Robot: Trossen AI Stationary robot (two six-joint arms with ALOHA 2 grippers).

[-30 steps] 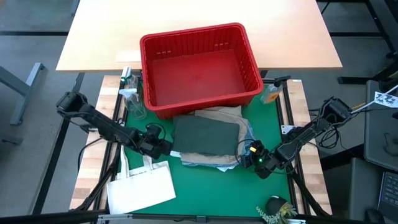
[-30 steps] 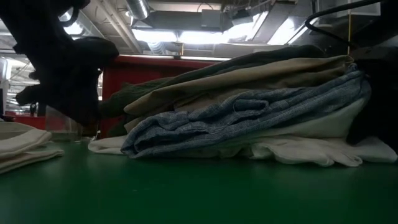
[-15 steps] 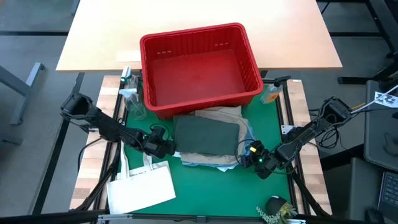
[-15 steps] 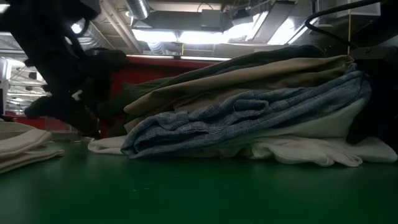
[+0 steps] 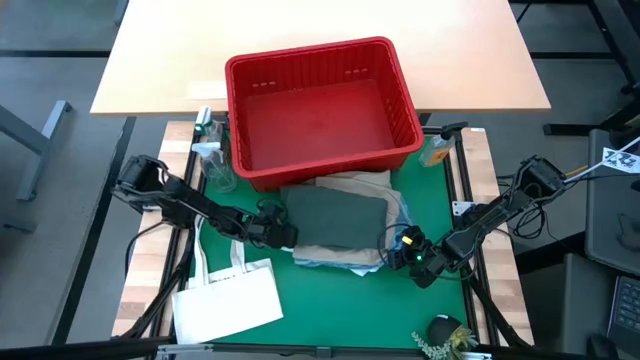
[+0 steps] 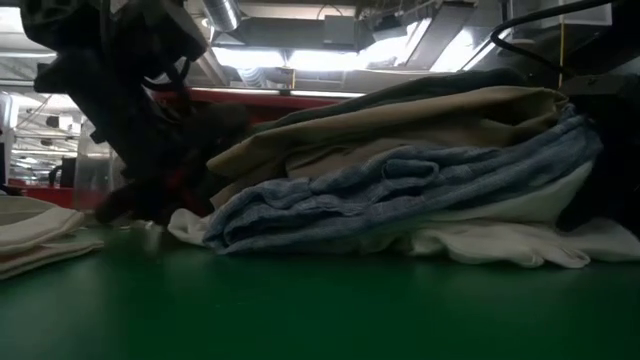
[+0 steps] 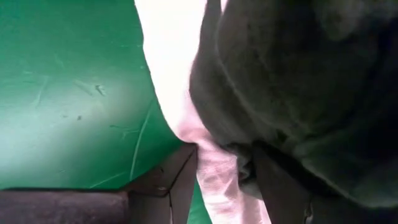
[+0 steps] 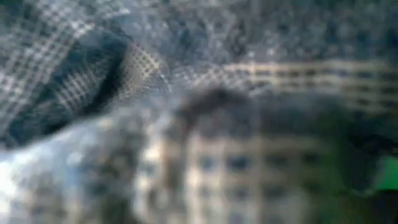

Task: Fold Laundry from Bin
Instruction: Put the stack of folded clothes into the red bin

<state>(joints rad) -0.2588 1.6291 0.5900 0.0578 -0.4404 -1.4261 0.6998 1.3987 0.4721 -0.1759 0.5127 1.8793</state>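
Note:
A stack of folded laundry point(image 5: 335, 220) lies on the green mat in front of the red bin point(image 5: 240, 120). Dark green cloth point(image 5: 333, 218) is on top, then beige point(image 6: 400, 115), blue point(image 6: 380, 190), and white point(image 6: 480, 240) at the bottom. No cloth shows in the bin. My left gripper point(image 5: 283, 236) is open, low at the stack's left edge. My right gripper point(image 5: 405, 250) is against the stack's right edge; its wrist view shows only blurred blue checked cloth point(image 8: 186, 124). My left gripper point(image 7: 224, 180) comes in slanting steeply down from the table's left, just above the mat. The white bottom garment's left edge point(image 7: 186, 118) lies between its open fingers. One finger point(image 7: 171, 180) is beside the white cloth and the other point(image 7: 280, 180) is against the dark cloth. The stack rests on the mat.
A flat white tote bag point(image 5: 228, 300) lies at the front left of the mat. Clear bottles point(image 5: 210, 150) stand left of the bin and an orange one point(image 5: 436, 150) right of it. A dark object with a sprig point(image 5: 445, 332) sits at the front right.
My left gripper has gone down and toward the table's right edge, into the stack's left edge. The stack's left side has been pushed a little to the right and bunched up; its right side has stayed put.

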